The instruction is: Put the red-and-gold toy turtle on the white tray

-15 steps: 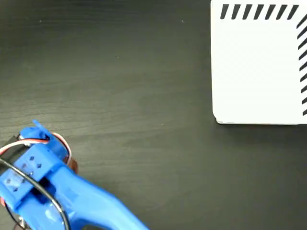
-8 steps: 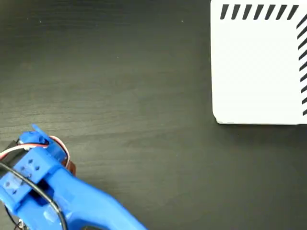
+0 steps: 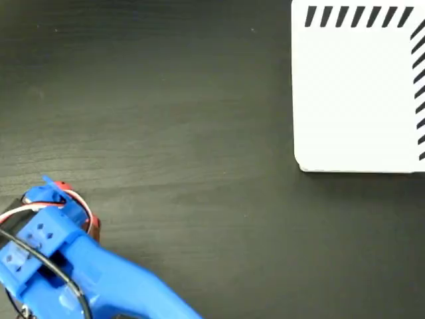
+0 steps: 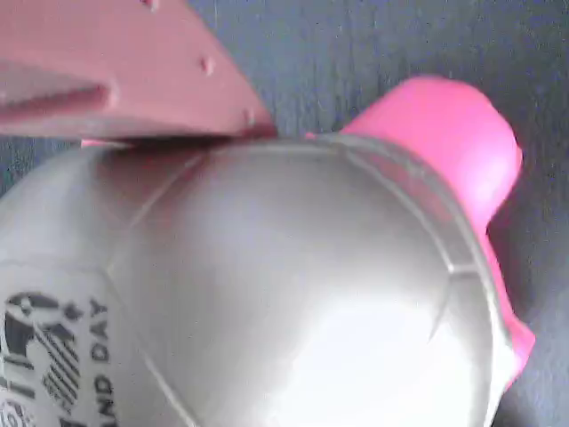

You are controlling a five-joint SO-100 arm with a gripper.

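Up close, the red-and-gold toy turtle shows a glossy domed shell.

In the fixed view the blue arm is hiding nearly all of the turtle, leaving only red slivers. The frame edge is cutting off the tray. The wrist view is cropping the turtle's shell.

fixed view looks straight down on the dark desk from well above, white tray cut off at top right, blue arm at bottom left. wrist view sits very close over the toy turtle, filling the frame. both share the turtle.
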